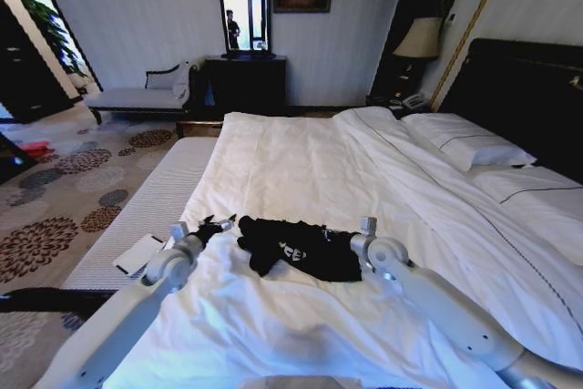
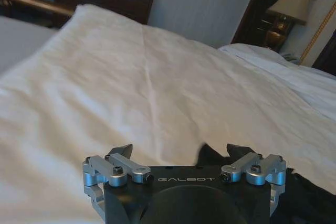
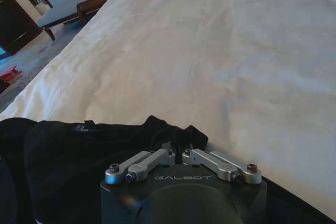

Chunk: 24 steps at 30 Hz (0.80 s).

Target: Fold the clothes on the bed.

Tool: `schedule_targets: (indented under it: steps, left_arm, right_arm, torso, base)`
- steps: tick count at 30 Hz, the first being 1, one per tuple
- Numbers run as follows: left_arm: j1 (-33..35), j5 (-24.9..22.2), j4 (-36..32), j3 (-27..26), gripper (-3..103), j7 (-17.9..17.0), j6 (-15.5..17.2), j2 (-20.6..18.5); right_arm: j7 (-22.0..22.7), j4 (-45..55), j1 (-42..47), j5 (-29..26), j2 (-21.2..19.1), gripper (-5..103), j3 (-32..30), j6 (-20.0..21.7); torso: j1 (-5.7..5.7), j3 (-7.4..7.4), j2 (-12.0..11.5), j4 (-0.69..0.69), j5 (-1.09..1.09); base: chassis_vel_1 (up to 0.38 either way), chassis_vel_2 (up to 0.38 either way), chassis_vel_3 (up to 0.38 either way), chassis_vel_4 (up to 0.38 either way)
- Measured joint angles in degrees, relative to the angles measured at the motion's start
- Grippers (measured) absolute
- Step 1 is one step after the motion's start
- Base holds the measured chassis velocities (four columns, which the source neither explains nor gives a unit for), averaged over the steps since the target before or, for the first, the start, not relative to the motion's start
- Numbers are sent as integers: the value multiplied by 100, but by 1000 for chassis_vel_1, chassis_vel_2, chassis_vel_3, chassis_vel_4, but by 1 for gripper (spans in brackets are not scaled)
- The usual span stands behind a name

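Note:
The clothes [image 1: 301, 248], a black T-shirt with white lettering, lie crumpled on the white duvet near the foot of the bed [image 1: 301, 161]. My left gripper [image 1: 217, 223] is at the shirt's left edge, and in the left wrist view this gripper [image 2: 180, 150] is open with a black fold of the clothes [image 2: 310, 192] beside one fingertip. My right gripper [image 1: 339, 236] is at the shirt's right edge. In the right wrist view that gripper [image 3: 177, 148] is shut on a pinched bunch of the clothes [image 3: 73, 156].
A white flat card [image 1: 141, 252] lies on the padded bench at the bed's left edge. Pillows [image 1: 465, 138] and the dark headboard [image 1: 528, 88] are at the right. A grey chaise [image 1: 137, 97], a dark dresser [image 1: 246, 79] and patterned carpet [image 1: 64, 189] lie beyond.

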<state>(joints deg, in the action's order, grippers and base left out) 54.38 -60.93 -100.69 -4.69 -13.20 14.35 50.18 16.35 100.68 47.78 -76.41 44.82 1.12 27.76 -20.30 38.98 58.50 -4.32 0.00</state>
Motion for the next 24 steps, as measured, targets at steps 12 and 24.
schedule_targets:
  steps: [12,24]
  left_arm:
    - [-399,-106,333,379,88,-50,1,346]
    - [-385,-141,398,507,44,-31,-1,405]
  right_arm:
    - [29,2,17,-16,-31,1,-68,11]
    - [70,-4,8,-34,-61,1,-90,14]
  torso:
    - [0,0,0,0,1]
    - [0,0,0,0,0]
  base:
    - [0,0,0,0]
    - [0,0,0,0]
